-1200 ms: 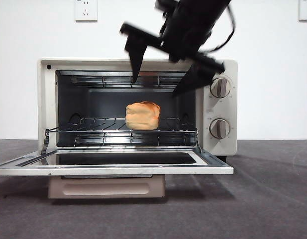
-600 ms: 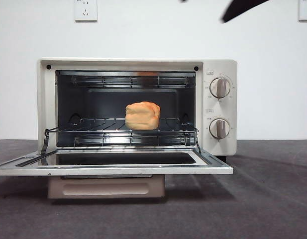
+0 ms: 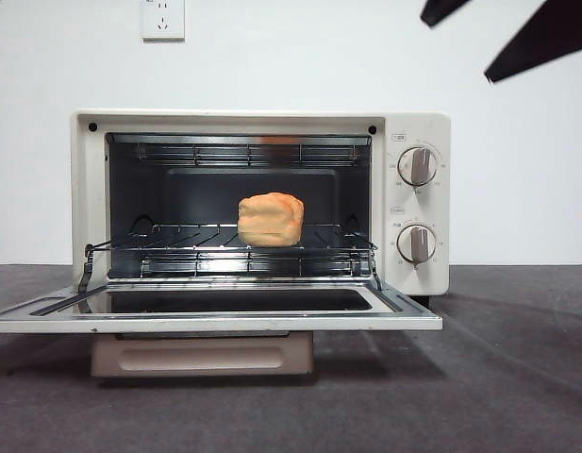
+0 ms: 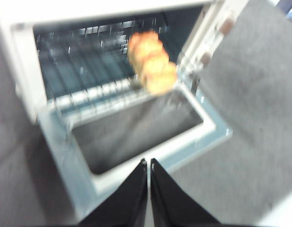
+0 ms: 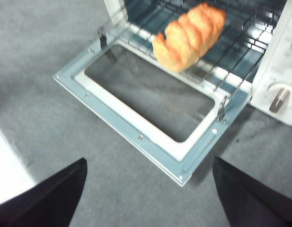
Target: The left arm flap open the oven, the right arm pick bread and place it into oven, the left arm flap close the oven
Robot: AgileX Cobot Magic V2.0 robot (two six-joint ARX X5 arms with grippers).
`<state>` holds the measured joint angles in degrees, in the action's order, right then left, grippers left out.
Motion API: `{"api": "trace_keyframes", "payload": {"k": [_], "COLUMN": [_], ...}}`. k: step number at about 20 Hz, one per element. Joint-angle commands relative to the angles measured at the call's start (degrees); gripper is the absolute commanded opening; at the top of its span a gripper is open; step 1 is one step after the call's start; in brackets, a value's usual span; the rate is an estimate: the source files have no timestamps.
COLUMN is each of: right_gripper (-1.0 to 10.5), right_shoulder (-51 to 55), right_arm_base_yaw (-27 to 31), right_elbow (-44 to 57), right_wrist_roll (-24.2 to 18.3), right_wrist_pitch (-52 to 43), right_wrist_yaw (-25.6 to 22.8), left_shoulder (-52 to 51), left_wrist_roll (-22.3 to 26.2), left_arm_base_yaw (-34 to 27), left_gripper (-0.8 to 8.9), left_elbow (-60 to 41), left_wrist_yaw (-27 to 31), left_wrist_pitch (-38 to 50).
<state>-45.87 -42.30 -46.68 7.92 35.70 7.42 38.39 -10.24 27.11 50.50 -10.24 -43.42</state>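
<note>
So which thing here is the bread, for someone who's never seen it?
Find the cream-white oven with its glass door folded down flat. Inside, on the wire rack, sits the bread: a lumpy golden-orange loaf, the only warm-coloured, soft-looking thing among dark metal.

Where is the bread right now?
In the front view the bread sits on the wire rack inside the open oven, near the middle, left of the two knobs.
</note>
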Motion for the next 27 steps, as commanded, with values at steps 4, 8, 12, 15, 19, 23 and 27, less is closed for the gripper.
{"api": "trace_keyframes", "payload": {"k": [4, 8, 12, 15, 19, 23, 27], "right_gripper": [4.2, 4.2, 4.2, 4.2, 4.2, 4.2, 4.2], "right_shoulder": [-0.42, -0.39, -0.39, -0.39, -0.39, -0.42, -0.42], "right_arm_base_yaw": [-0.46, -0.46, -0.46, -0.46, -0.46, -0.46, -0.46], "right_elbow": [-0.83, -0.83, -0.83, -0.83, -0.83, -0.83, -0.83], "right_wrist_roll": [0.63, 0.63, 0.63, 0.63, 0.61, 0.63, 0.66], "right_wrist_pitch": [-0.96, -0.92, -0.9, -0.9, -0.9, -0.9, -0.92], "right_wrist_yaw": [0.09, 0.09, 0.09, 0.09, 0.09, 0.09, 0.07], "left_shoulder": [6.84, 9.4, 11.74, 14.05, 17.2, 21.86, 27.58], "left_wrist_roll": [-1.49, -3.34, -2.4, -1.31, 0.61, 3.15, 5.35], "left_arm_base_yaw": [-1.25, -8.15, -16.24, -22.58, -28.11, -30.93, -31.23], "left_gripper": [0.14, 0.14, 0.13, 0.14, 0.14, 0.14, 0.14], "left_elbow": [-1.2, -3.63, -5.6, -7.19, -9.14, -10.08, -10.45], "left_wrist_yaw": [0.13, -4.98, -11.04, -18.36, -22.18, -23.78, -23.8], "left_wrist_pitch": [8.39, 15.61, 15.87, 16.7, 17.46, 17.46, 18.08]}}
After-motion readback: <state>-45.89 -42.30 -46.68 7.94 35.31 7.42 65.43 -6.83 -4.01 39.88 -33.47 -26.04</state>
